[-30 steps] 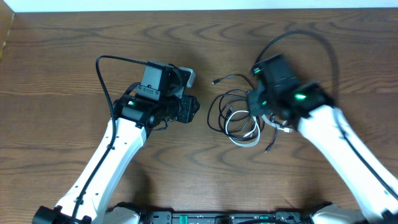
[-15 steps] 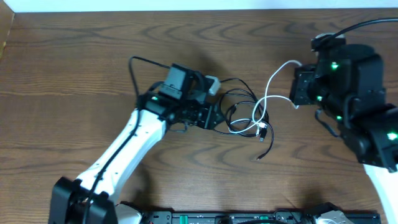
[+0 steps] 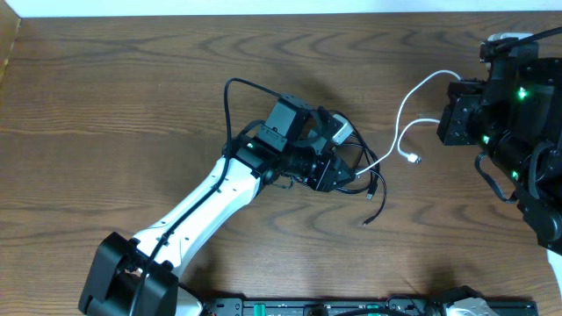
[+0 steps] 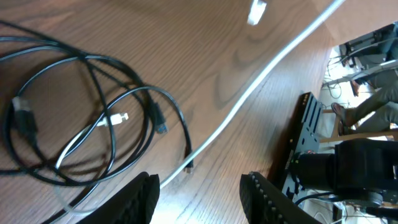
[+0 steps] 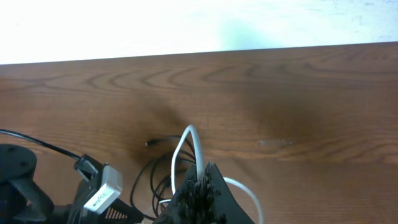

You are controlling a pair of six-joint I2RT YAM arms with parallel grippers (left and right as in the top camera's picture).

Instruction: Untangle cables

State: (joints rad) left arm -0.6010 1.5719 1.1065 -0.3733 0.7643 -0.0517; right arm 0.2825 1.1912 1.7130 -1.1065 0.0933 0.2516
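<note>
Nope, no readable text, brands or numbers in any of these views. The small white block point(image 5: 102, 185) low in the right wrist view is too blurry to tell.

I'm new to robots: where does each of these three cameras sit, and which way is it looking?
Overhead: fixed above the table, looking straight down on the left arm and right arm.
Left wrist: on the left arm, looking down past the open left fingers at the black cable.
Right wrist: on the right arm, facing across the table; the right fingers pinch the white cable.
Shared: the white cable shows in all three.
</note>
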